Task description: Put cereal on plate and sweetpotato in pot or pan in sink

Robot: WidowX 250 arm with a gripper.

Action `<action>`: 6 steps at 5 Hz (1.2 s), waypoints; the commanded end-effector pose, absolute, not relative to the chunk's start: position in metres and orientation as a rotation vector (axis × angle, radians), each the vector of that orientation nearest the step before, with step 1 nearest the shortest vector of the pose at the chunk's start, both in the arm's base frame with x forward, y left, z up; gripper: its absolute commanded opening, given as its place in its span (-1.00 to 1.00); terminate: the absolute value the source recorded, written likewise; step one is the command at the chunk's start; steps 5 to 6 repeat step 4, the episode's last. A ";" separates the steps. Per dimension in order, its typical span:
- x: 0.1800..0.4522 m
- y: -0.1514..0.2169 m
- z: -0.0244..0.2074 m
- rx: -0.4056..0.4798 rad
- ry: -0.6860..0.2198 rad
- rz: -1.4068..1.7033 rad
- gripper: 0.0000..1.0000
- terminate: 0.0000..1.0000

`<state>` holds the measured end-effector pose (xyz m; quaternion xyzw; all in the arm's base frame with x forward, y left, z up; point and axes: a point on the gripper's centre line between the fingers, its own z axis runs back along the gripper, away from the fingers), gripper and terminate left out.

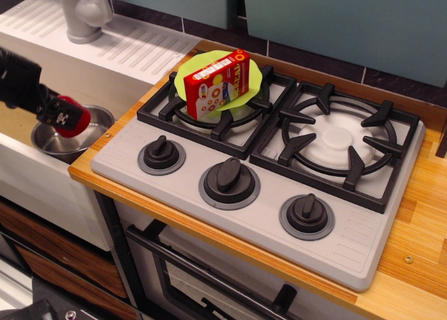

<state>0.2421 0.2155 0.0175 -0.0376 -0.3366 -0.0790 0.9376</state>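
The red cereal box [218, 84] lies on the lime-green plate [187, 75], which rests on the rear left burner grate. In the sink [28, 110] at the left stands the shiny steel pot [96, 124]. My black gripper [66, 116] comes in from the left edge and is shut on the dark-red sweetpotato [75, 121], which hangs over the pot's opening, low at its rim. The sweetpotato is clear of the pot's bottom.
A grey stove top [258, 166] with three black knobs fills the middle, on a wooden counter [412, 250]. A grey faucet [82, 12] and a ribbed white drainboard [133, 44] sit behind the sink. The right burner [339, 142] is bare.
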 end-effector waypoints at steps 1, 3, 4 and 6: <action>0.238 0.220 0.029 -0.053 -0.727 -0.198 1.00 -1.00; 0.234 0.214 0.040 -0.041 -0.700 -0.188 1.00 -1.00; 0.231 0.210 0.048 -0.024 -0.678 -0.176 1.00 1.00; 0.231 0.210 0.048 -0.024 -0.678 -0.176 1.00 1.00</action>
